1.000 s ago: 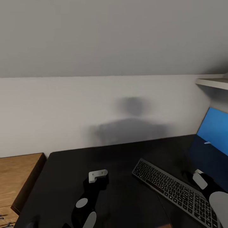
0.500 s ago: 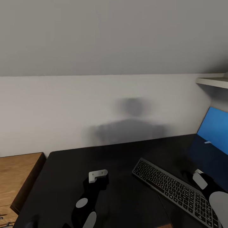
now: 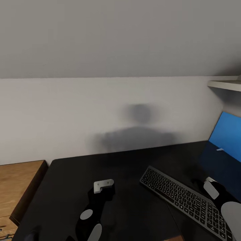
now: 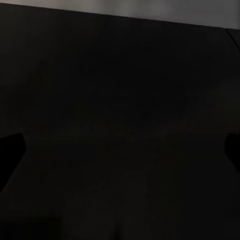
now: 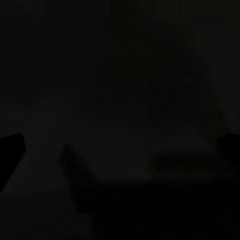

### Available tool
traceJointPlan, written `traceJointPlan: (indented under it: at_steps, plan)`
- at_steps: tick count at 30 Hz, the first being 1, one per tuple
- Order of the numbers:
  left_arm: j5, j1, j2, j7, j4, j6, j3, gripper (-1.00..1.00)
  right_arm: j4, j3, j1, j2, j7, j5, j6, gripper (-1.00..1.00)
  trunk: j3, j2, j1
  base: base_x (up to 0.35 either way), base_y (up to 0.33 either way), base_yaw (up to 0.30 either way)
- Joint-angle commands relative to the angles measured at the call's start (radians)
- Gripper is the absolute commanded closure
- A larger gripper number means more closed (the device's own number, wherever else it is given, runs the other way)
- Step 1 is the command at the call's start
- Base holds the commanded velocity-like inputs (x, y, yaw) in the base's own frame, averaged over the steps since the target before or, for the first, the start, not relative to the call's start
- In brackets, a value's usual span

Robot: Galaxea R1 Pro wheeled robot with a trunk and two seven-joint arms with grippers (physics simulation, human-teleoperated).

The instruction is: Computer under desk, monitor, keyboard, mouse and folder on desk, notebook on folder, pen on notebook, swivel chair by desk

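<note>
- Keyboard [image 3: 184, 198] lay flat on the desk [image 3: 134, 167], right of centre, set diagonally: far end toward mid-desk, near end running off toward the near right corner of the head view.
- Desk top was black; its far edge met the white wall [image 3: 67, 113], its left edge ran beside a light-wood chest [image 3: 18, 182] at far left.
- Blue flat item [image 3: 225, 134] stood tilted at the right edge, leaning back, its lower edge on the desk just beyond the keyboard's right side. A small pale mark [image 3: 219, 149] sat on its face; too small to tell what it was.
- Pale shelf [image 3: 225, 84] stuck out from the right, above the blue item.
- Soft grey shadow [image 3: 137, 134] fell on the wall behind mid-desk.
- Left arm [image 3: 95, 207] reached over the near-left desk, well clear of the keyboard, grey bracket at its far end. Left gripper [image 4: 120, 150]: fingertips at both frame edges of the wrist view, wide apart, nothing between them, bare desk top below.
- Right arm [image 3: 221, 201] sat at the near right, over the keyboard's near end. Right gripper [image 5: 120, 145]: wrist view very dark, but dark tips sat at both frame edges, spread apart; could not tell what lay beneath.
</note>
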Motion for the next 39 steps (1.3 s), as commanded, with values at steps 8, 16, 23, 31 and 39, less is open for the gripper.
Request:
traceJointPlan:
  at_steps: [8,16,23,31,39]
  plan:
    - [0.007,-0.001,0.004,0.009,0.002,0.002,-0.002,-1.00,0.024,-0.002,0.001,0.000,-0.003,-0.027,0.003,-1.00,-0.001,0.000,0.000,0.000,0.000,0.000]
    - [0.006,0.002,0.006,0.007,0.002,-0.001,-0.002,-1.00,0.024,-0.002,0.001,0.001,-0.003,-0.027,0.003,-1.00,-0.001,0.000,0.000,-0.073,0.000,0.000]
    - [0.006,0.002,0.006,0.007,0.002,-0.001,-0.002,-1.00,0.024,-0.002,0.001,0.002,-0.003,-0.027,0.002,-1.00,-0.001,0.000,0.000,-0.091,0.000,0.000]
    - [0.007,0.002,0.006,0.007,0.002,-0.001,-0.002,-1.00,0.024,0.001,0.001,0.002,-0.003,-0.027,0.001,-1.00,-0.001,0.000,0.000,-0.131,0.077,0.000]
    - [0.007,0.002,0.006,0.007,0.002,0.000,-0.002,-1.00,0.023,0.002,0.001,0.003,-0.003,-0.027,0.000,-1.00,-0.001,0.000,0.000,-0.119,0.089,0.000]
